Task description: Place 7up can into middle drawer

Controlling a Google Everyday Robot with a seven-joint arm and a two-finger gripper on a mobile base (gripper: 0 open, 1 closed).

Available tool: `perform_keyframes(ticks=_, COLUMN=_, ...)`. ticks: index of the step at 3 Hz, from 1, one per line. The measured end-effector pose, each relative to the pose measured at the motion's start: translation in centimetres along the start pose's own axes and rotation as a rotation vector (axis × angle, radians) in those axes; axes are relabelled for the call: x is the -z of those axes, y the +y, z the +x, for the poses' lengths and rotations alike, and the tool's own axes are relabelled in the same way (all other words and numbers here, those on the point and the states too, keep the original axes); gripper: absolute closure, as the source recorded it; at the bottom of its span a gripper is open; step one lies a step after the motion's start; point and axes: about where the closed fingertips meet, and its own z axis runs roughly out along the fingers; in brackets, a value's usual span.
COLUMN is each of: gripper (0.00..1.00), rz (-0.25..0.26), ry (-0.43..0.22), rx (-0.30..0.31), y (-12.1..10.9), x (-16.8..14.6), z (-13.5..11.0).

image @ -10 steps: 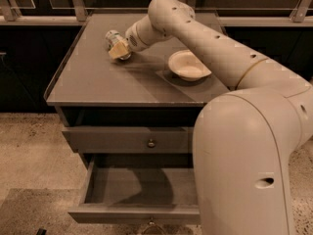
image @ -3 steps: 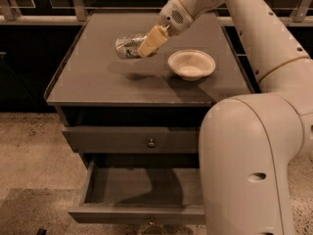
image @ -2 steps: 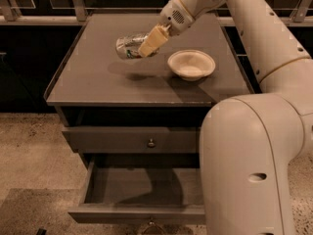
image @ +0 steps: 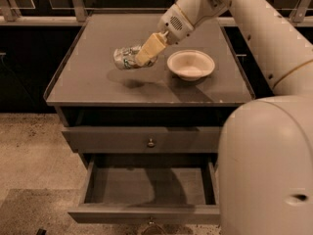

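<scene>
The 7up can, silvery with green markings, lies on its side in the air above the left-middle of the cabinet top. Its shadow falls on the top below it. My gripper is shut on the can's right end, with cream fingers reaching down and left from the arm. The middle drawer is the lower of the two grey drawers. It stands pulled open at the bottom of the view, its inside empty, below and in front of the can.
A round cream bowl sits on the cabinet top just right of the can. The upper grey drawer is closed, with a small knob. My arm's large body fills the right foreground. Speckled floor lies at the left.
The gripper with the can has moved slightly down and toward the cabinet's front edge since a second ago. The bowl and drawers have not moved.
</scene>
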Motion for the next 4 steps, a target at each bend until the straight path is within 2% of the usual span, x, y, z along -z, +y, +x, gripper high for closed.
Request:
perform_keyframes(ticks=1, gripper=1.00, rz=0.023, ry=-0.147, rx=-0.062, y=5.4, x=3.0, z=-1.2)
perform_keyframes(ticks=2, gripper=1.00, rz=0.070, ry=-0.291, rx=-0.091, y=11.1, x=5.4, z=-1.7)
perform_keyframes(ticks=3, gripper=1.00, rz=0.090, ry=-0.323, rx=-0.136, y=10.8, x=4.3, z=-0.3)
perform_keyframes(ticks=4, gripper=1.00, rz=0.090, ry=-0.323, rx=-0.136, y=10.8, x=4.3, z=-0.3)
